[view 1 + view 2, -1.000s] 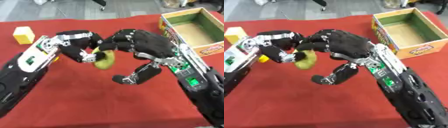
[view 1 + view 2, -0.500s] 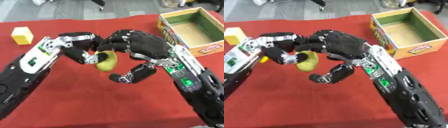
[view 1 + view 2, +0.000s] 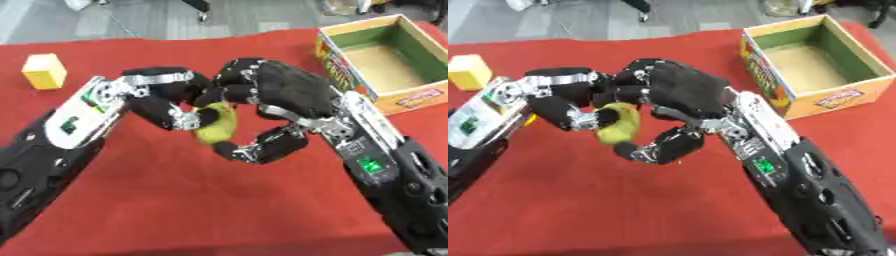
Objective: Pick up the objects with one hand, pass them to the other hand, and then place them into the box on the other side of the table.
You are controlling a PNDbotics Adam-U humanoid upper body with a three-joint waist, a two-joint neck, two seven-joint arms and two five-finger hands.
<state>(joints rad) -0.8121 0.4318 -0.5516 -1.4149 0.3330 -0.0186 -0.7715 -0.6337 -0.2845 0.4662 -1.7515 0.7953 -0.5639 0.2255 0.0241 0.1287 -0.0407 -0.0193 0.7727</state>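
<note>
A red table (image 3: 219, 210) fills the frame; the open box (image 3: 382, 64) at upper right looks empty. Mid-frame, the right hand (image 3: 284, 95) and left hand (image 3: 166, 100) both curl around a yellow-green fruit (image 3: 217, 126), handover underway. A yellow block (image 3: 45, 71) waits upper left.

A red cloth-covered table (image 3: 175, 200) filled most of the view. Beyond the table's far edge lay grey floor (image 3: 157, 20), where dark chair legs (image 3: 199, 6) stood.

Yellow-green fruit (image 3: 219, 127) (between hands) — box (image 3: 409, 97) open.
</note>
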